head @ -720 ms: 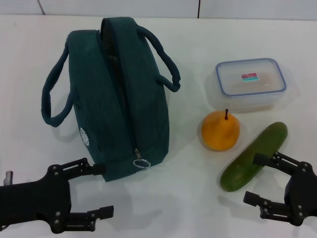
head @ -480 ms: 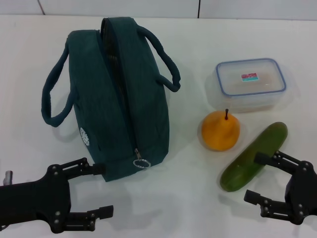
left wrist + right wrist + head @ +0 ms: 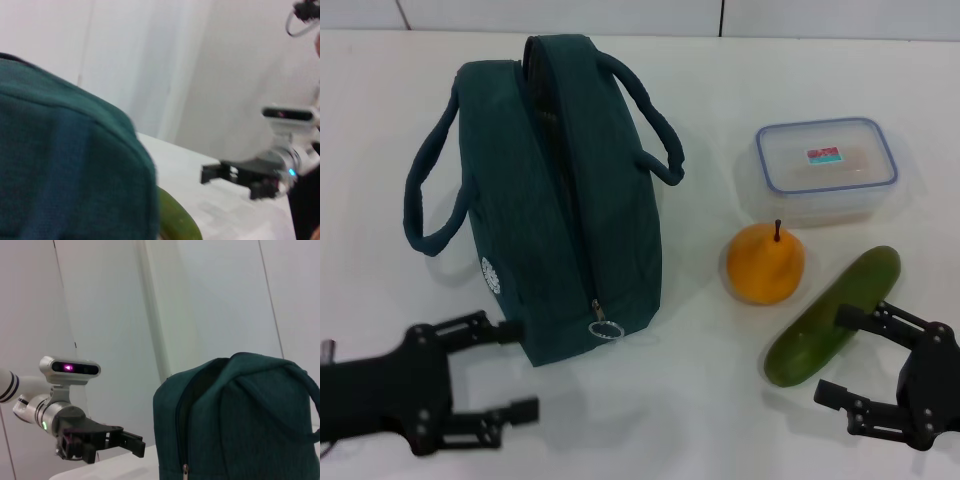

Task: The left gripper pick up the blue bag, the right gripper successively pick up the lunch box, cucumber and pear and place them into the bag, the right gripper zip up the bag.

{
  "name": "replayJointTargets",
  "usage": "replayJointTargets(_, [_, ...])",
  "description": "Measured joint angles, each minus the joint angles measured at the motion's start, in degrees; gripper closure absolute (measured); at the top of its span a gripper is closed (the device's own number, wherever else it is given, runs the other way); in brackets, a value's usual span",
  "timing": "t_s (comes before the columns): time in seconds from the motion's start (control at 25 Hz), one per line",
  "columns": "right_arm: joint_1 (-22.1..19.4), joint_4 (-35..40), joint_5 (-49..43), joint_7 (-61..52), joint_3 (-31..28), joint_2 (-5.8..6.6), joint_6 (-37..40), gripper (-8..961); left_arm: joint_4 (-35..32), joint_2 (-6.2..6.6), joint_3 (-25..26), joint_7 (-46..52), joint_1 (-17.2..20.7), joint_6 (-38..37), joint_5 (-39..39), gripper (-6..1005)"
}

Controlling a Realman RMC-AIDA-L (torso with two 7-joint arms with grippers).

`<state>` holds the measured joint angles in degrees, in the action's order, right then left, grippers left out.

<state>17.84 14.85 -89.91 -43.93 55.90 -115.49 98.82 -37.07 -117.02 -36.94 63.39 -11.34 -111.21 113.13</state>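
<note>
You have the blue bag (image 3: 560, 195) standing on the white worktop (image 3: 710, 400) left of centre, its long side running near to far, one loop handle hanging out to the left and the other arching toward the right. Its zip seam runs along the top to a ring pull at the near end, and a white round logo sits low on the left face; you cannot read any lettering in it.

Your left end effector (image 3: 510, 370) is at the near-left corner, fingers spread wide and holding nothing, the far finger tip just beside the bag's near-left bottom edge. There is bare worktop between that end effector and the near edge.

Your right end effector (image 3: 850, 358) is at the near-right, also wide open and empty, its far finger tip over the middle of the cucumber (image 3: 832, 315). The cucumber lies diagonally, near-left to far-right. The pear (image 3: 765, 264) stands just left of it, stem up, close but apart. The lunch box (image 3: 826, 165) sits farther back, lid on, with a small red-and-teal sticker whose writing is too small to read. A clear lane of worktop separates the bag from the pear and lunch box
</note>
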Motion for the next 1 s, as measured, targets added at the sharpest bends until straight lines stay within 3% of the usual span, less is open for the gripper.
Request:
replayJointTargets(0.12, [0.0,0.0,0.04,-0.05,-0.01,0.0,0.0,95,0.7,1.09,2.25,5.97,-0.37,-0.01,-1.54,124])
replayJointTargets(0.32, [0.0,0.0,0.12,-0.15,-0.09,0.01,-0.01,96,0.51,2.56,11.44,20.53,-1.8,-0.02,-1.86,125])
replayJointTargets(0.56, [0.0,0.0,0.18,-0.2,-0.09,0.01,-0.03,96,-3.23,5.43,15.23,29.91,-2.63,0.32,-1.88,125])
replayJointTargets(0.64, [0.04,0.01,0.17,-0.23,-0.09,0.01,-0.02,96,-4.0,5.76,15.33,31.09,-2.76,0.33,-1.78,125])
replayJointTargets(1.0, [0.09,0.05,0.95,-0.26,-0.09,0.01,0.23,95,-11.91,9.93,12.09,43.87,-5.88,-1.53,7.06,125])
